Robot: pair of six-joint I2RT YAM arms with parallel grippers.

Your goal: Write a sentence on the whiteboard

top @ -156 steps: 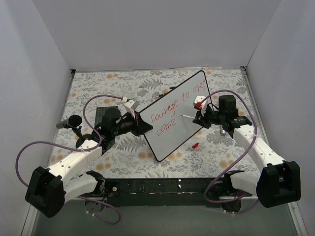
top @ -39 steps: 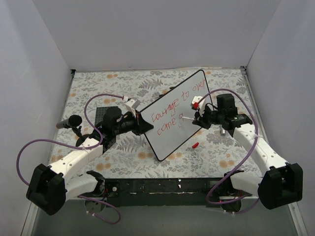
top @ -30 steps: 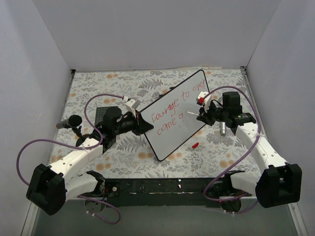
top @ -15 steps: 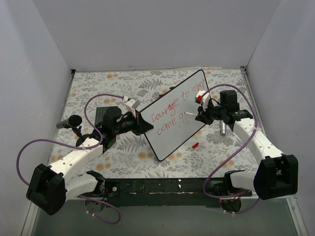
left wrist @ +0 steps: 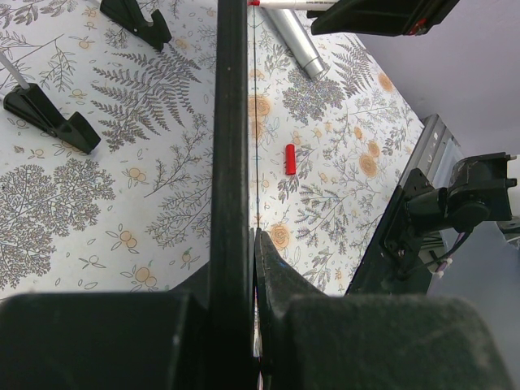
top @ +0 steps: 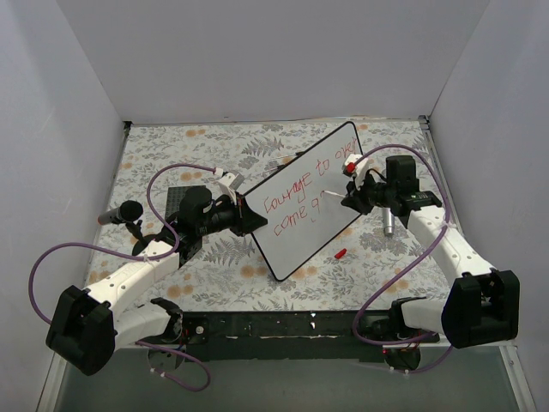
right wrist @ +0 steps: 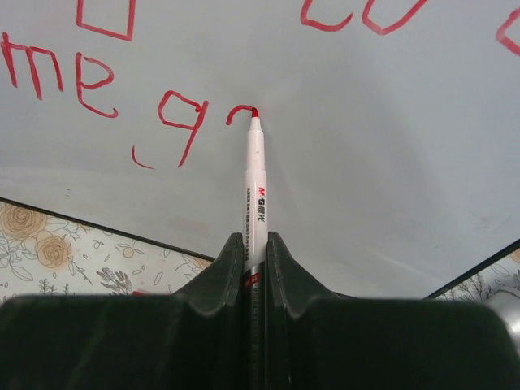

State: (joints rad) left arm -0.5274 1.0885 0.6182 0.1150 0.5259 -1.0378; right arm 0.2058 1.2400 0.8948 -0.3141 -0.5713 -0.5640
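A floral-patterned table (top: 214,146) is seen from above, with the whiteboard (top: 302,243) set diagonally across its middle, between the two arms. The board's near-left rim is clamped between the fingers of the left gripper (top: 249,216); in the left wrist view the rim is seen edge-on, pinched in the narrow gap of that gripper (left wrist: 244,276).

The sentence (top: 287,196) is written in red marker in two slanted lines. "courage to over" can be read on the upper line, and "come" followed by a "g" on the lower. In the right wrist view the "g" (right wrist: 179,122) is shown with a short hooked stroke just to its right.

A white marker (right wrist: 255,191) is gripped tightly by the right gripper (right wrist: 255,252), and its red tip is pressed to the board at the end of that hooked stroke. The right gripper (top: 352,199) is held over the board's right edge.

A silver cylinder (top: 388,225) is seen on the cloth just right of the board, under the right arm. A small red cap (top: 340,254) lies by the board's near-right edge. A black cylindrical object (top: 120,213) rests at the far left. Two black wedge-shaped pieces (left wrist: 50,118) are seen on the cloth in the left wrist view.
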